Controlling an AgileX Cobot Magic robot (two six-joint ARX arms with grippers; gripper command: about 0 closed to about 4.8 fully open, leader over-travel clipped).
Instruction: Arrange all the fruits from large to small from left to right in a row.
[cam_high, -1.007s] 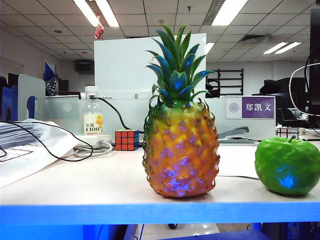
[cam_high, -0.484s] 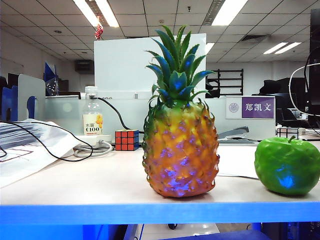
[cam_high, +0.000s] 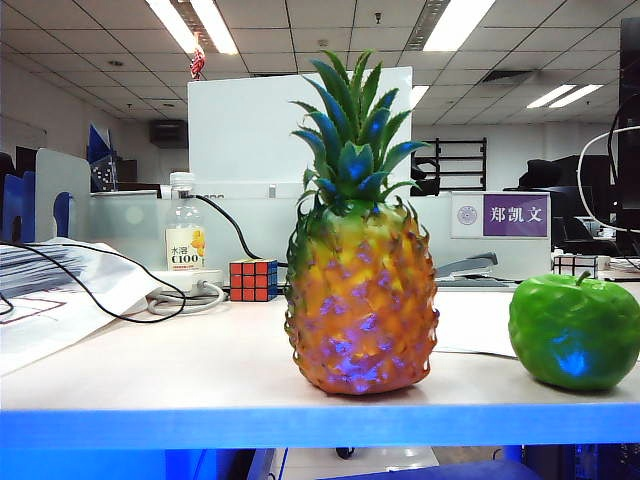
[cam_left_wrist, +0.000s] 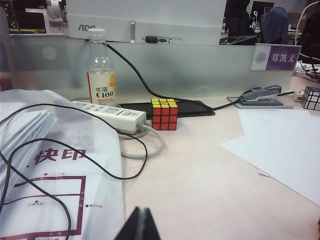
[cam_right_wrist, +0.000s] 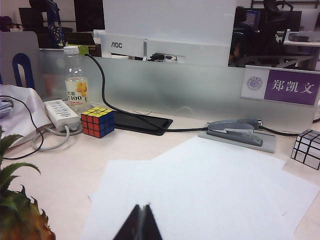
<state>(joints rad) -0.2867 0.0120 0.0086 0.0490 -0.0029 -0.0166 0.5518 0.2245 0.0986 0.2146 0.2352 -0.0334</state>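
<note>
Left gripper (cam_left_wrist: 141, 225) pressed together, empty, hovering over bare desk (cam_left_wrist: 210, 185); right gripper (cam_right_wrist: 142, 223) likewise closed on nothing, over white paper sheets (cam_right_wrist: 210, 195). Neither seen in exterior view.

Largest first: pineapple (cam_high: 360, 300) upright mid-desk, its crown and flank just beside right gripper in right wrist view (cam_right_wrist: 20, 210), touching nothing. Green apple (cam_high: 573, 330) standing to pineapple's right at frame edge in exterior view, apart from it; absent from both wrist views. Kiwi not visible in any view, so place unknown.

Progress, judged: pineapple left of apple already fits large-to-small order; kiwi not placed as far as shown, needs to go right of apple. No grasp under way.

View differences: exterior alone gives apple and the fruit row. Left wrist gives plastic bag (cam_left_wrist: 55, 170) with loose cable beside left gripper. Both wrist views give stapler (cam_right_wrist: 235, 129) and silver cube (cam_right_wrist: 306, 148) ahead of the grippers. Rubik's cube (cam_left_wrist: 164, 114) and bottle (cam_left_wrist: 100, 75) far ahead of left gripper, not task items.
</note>
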